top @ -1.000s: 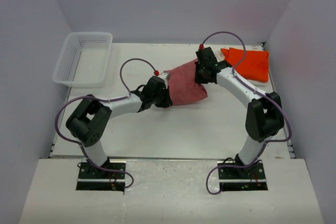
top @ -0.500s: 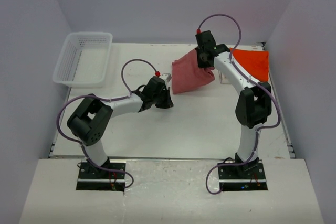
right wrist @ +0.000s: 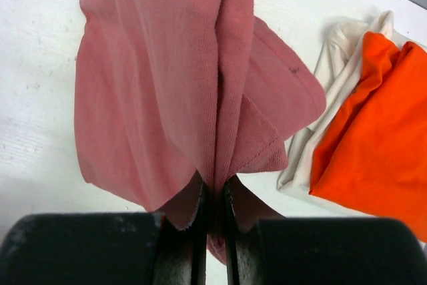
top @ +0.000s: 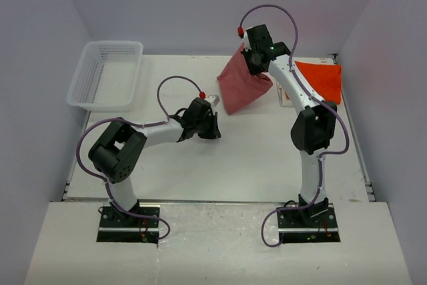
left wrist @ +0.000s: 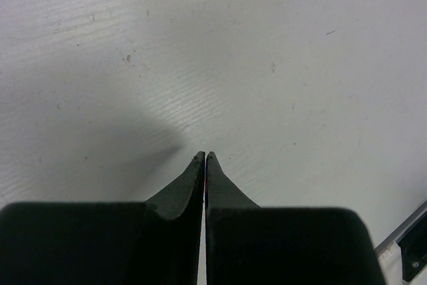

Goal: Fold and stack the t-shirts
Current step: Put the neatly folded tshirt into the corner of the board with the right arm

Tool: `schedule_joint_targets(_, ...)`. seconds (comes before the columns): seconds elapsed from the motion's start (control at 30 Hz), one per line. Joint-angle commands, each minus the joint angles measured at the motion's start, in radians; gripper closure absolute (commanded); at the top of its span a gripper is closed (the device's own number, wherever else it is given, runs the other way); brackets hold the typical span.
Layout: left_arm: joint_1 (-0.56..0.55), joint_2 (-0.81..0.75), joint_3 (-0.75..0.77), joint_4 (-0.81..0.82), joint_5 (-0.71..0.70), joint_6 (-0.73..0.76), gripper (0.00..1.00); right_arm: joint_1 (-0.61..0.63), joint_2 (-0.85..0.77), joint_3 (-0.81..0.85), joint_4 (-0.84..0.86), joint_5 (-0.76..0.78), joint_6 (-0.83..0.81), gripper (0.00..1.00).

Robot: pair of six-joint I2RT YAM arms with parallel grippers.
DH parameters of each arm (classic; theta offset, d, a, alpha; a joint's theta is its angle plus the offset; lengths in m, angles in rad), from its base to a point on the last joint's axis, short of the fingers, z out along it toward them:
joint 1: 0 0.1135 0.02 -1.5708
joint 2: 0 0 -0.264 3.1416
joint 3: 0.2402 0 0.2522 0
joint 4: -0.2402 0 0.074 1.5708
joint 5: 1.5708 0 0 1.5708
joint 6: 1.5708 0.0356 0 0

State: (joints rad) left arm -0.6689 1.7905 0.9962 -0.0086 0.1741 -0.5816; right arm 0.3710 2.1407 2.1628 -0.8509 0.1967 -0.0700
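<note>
Fingers on the right arm (right wrist: pixel 197 251) are clenched on a gathered ridge of the dusty rose-red cotton t-shirt (right wrist: pixel 160 85), holding it up over the far middle of the white tabletop (top: pixel 253 165). The left arm's fingers (left wrist: pixel 193 188) are pressed together with nothing between them, low over bare tabletop, near the shirt's lower edge but apart from it.

The rose-red shirt hangs as a loose, half-folded bundle from one pinch point. Its long axis runs from the grip down its own length, and in the overhead view it points from the raised fingers toward the near left. Whether its lowest edge brushes the tabletop cannot be told.

Just to the right lies a folded bright orange t-shirt (right wrist: pixel 373 131), resting on top of a creased off-white t-shirt (right wrist: pixel 333 98) whose edge shows along its left side. A white plastic mesh basket (top: pixel 113 43) sits at the far left corner, well apart from everything else.

Likely risks from here:
- The grip takes only a thin ridge of cloth, so the shirt could slide out if it is swung quickly.
- Hung from a single point, its layers are already sagging open, so any fold may come undone and it could land crumpled on the pile.
- The dangling lower edge could catch the orange shirt and drag it off the white one as it passes over.
</note>
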Motion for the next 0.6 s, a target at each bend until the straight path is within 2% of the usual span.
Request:
schedule_joint_targets(0.0,-0.003,-0.003,0.044,-0.002,-0.004,0.031,1.00,0.009,-0.007,-0.004,-0.022,-0.046,-0.076,1.00)
schedule_joint_targets(0.1,-0.003,0.004,0.056,-0.025,0.021,0.025,1.00,-0.003,0.033,-0.003,-0.004,0.021,-0.079,1.00)
schedule_joint_targets(0.3,-0.004,0.001,0.042,-0.030,0.015,0.028,1.00,-0.053,0.100,0.115,-0.002,0.131,-0.060,1.00)
schedule_joint_targets(0.57,-0.003,0.012,0.038,-0.024,0.021,0.029,1.00,-0.124,0.067,0.143,0.006,0.188,-0.054,1.00)
